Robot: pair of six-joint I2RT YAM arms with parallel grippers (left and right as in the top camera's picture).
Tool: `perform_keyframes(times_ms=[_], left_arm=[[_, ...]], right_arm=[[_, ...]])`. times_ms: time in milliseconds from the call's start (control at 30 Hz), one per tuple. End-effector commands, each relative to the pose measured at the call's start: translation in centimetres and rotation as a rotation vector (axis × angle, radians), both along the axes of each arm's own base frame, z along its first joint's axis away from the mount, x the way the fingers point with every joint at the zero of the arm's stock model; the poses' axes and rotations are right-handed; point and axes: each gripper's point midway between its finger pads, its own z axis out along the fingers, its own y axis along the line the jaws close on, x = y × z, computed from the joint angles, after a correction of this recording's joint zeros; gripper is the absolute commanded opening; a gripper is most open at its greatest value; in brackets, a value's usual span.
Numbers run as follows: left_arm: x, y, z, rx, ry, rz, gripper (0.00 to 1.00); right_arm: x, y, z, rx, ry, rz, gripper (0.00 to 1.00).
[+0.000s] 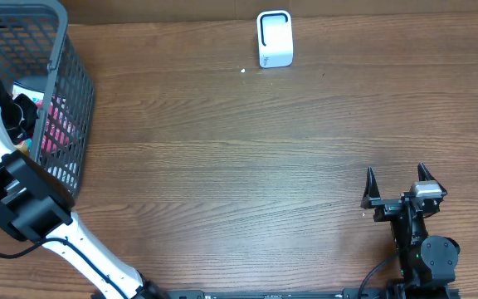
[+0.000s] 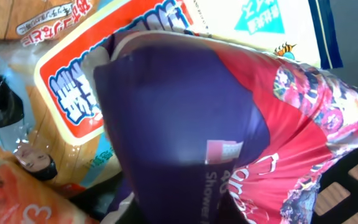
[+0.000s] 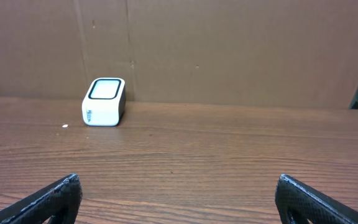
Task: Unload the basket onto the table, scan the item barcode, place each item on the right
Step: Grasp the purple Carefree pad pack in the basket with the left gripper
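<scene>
Your left gripper [image 1: 28,114] is sitting inside the mesh basket [image 1: 66,50], jaws together at a purple-and-red packet [image 2: 229,124]; you cannot tell whether it is pinching it. Your right gripper [image 1: 397,176] is resting spread wide, well apart from the white scanner [image 1: 274,38].

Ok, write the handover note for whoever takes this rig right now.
Left gripper: shut, down in the basket. A purple and red packet fills its wrist view; a grip on it cannot be confirmed.
Right gripper: open, empty, facing the scanner.
Scanner: upright at the far side of the table.
Done: no item out of the basket yet.
Left: lift an item, show its barcode to the scanner.
</scene>
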Motion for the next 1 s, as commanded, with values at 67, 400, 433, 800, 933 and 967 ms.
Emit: perform_keyframes(times_ms=[67,400,433,800,933,967], left_arm=[[-0.5,0.2,1.0,0.004,0.024,0.008,0.04],[-0.1,1.1,12.5,0.152,-0.146,0.020,0.04],[-0.2,1.0,13.7,0.168,-0.169,0.024,0.04],[-3.9,-2.4,31.7,0.379,-0.553,0.095,0.04],[-5.3,-5.9,36.6,0.358,-0.717,0.048,0.04],[-5.5,-6.5,37.3,0.361,-0.735,0.039,0.04]], right_arm=[[0.0,-0.1,-0.1,0.006,-0.005,-0.007,1.00],[0.0,-0.1,-0.1,0.006,-0.005,-0.007,1.00],[0.0,-0.1,-0.1,0.006,-0.005,-0.007,1.00],[0.0,-0.1,-0.1,0.006,-0.005,-0.007,1.00],[0.0,-0.1,-0.1,0.006,-0.005,-0.007,1.00],[0.0,-0.1,-0.1,0.006,-0.005,-0.007,1.00]])
